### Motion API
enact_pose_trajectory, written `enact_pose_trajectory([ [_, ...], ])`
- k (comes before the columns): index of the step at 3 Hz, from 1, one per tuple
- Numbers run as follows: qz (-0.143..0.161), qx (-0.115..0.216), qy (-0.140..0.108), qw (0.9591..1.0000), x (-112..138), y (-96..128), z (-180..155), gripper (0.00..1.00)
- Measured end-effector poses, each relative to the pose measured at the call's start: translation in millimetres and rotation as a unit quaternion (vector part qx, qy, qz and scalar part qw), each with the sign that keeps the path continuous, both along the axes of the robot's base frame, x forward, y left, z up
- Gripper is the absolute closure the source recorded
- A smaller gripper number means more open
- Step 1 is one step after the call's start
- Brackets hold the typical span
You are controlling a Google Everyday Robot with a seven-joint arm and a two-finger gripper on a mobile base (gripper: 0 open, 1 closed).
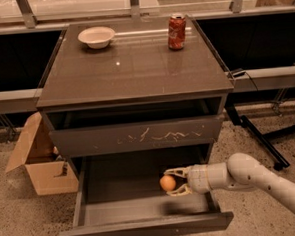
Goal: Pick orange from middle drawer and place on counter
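Observation:
The orange (167, 183) is held between the fingers of my gripper (173, 182), a little above the grey floor of the open middle drawer (143, 210), right of its centre. My white arm reaches in from the lower right. The counter (134, 65), a glossy grey-brown top slab, is above. The drawer above, with pale scratches on its front (138, 136), is pushed in.
A white bowl (96, 37) sits at the counter's back left and a red soda can (177, 32) at its back right. An open cardboard box (42, 164) stands on the floor left of the cabinet. Black metal legs (256, 133) lie to the right.

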State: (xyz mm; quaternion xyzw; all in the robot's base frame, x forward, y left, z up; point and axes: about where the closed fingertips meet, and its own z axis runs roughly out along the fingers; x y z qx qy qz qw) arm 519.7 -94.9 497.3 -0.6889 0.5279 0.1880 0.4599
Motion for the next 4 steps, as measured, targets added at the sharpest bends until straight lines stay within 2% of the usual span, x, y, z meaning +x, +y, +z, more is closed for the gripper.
enact_pose_trajectory([
  [1, 0.027, 0.023, -0.038, 0.9987, 0.7, 10.0, 32.3, 1.00],
  [2, 0.067, 0.041, -0.101, 0.9918, -8.5, 16.9, 90.3, 1.00],
  [3, 0.107, 0.048, -0.160, 0.9801, -21.5, 24.5, 142.3, 1.00],
  [4, 0.107, 0.048, -0.160, 0.9801, -21.5, 24.5, 142.3, 1.00],
])
